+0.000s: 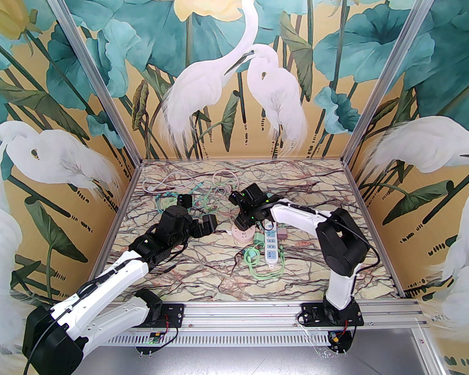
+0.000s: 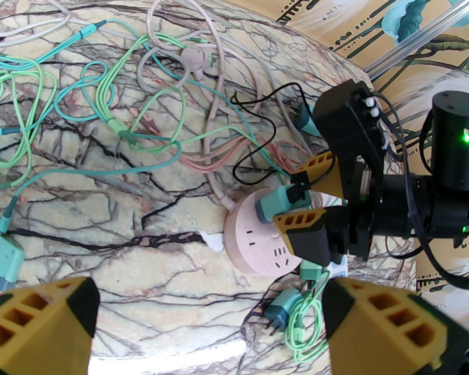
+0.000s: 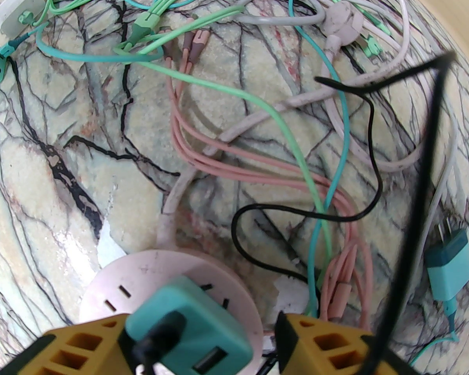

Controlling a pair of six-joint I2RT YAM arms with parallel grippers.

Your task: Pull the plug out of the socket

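Observation:
A round pink socket (image 1: pixel 243 236) (image 2: pixel 254 248) (image 3: pixel 113 283) lies mid-table. A teal plug (image 2: pixel 275 205) (image 3: pixel 179 311) stands in its top face, with a black cable leaving it. My right gripper (image 1: pixel 240 225) (image 2: pixel 297 199) (image 3: pixel 201 326) straddles the plug with its yellow fingers on either side. One finger touches the plug. In the right wrist view a narrow gap remains at the other finger. My left gripper (image 1: pixel 210 224) (image 2: pixel 209 303) hovers wide open just left of the socket, holding nothing.
A white power strip (image 1: pixel 271 248) with a looped green cable (image 1: pixel 258 266) lies right of the socket. Tangled teal, green, pink and grey cables (image 1: pixel 187 197) (image 3: pixel 219 158) cover the far table. Loose teal adapters (image 3: pixel 449 264) (image 2: pixel 0 256) lie nearby. Painted walls enclose three sides.

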